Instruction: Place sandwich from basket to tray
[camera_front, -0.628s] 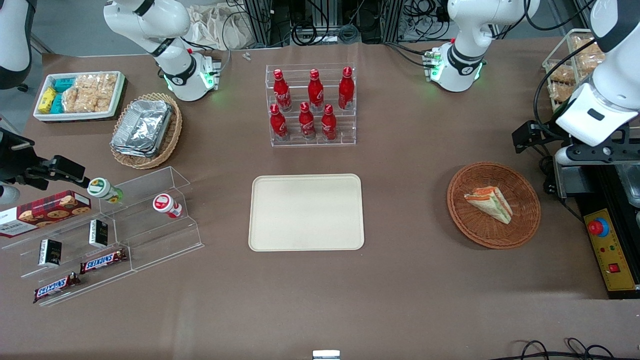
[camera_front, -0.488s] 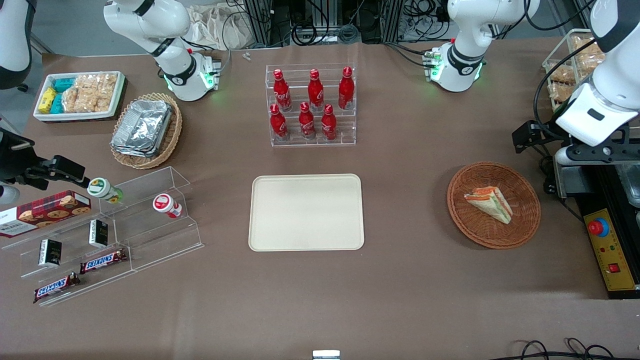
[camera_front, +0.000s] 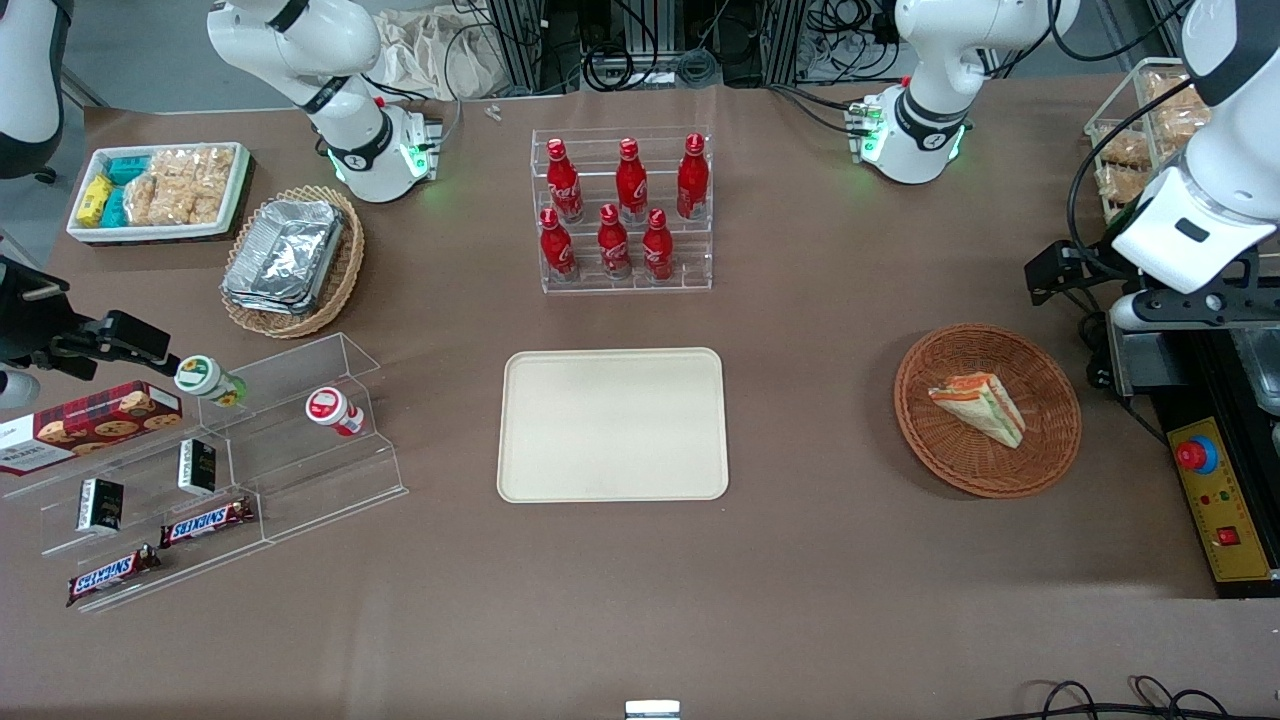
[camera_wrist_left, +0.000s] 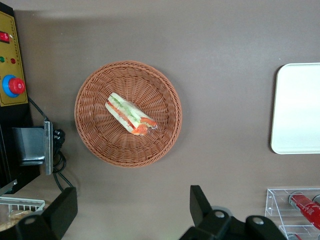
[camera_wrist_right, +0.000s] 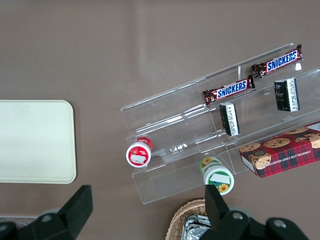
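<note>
The sandwich (camera_front: 980, 405) lies in the round reddish-brown basket (camera_front: 1050, 440), a little off its middle, with the wedge's narrow tip pointing toward five o'clock in the front view. The basket sits on the brown desk (camera_front: 820, 560) toward the working arm's end, well apart from the cream tray (camera_front: 612, 424), which lies flat at the desk's middle, at nine o'clock from the basket in the front view.

The claw (camera_wrist_left: 134, 212) hangs above the desk just beside the basket, farther from the front camera than the basket is. Its two black fingers (camera_wrist_left: 62, 210) stand wide apart with nothing between them, and they touch neither basket nor sandwich.

A clear rack of red bottles (camera_front: 620, 210) stands at twelve o'clock from the tray in the front view, farther from the front camera than the tray.
</note>
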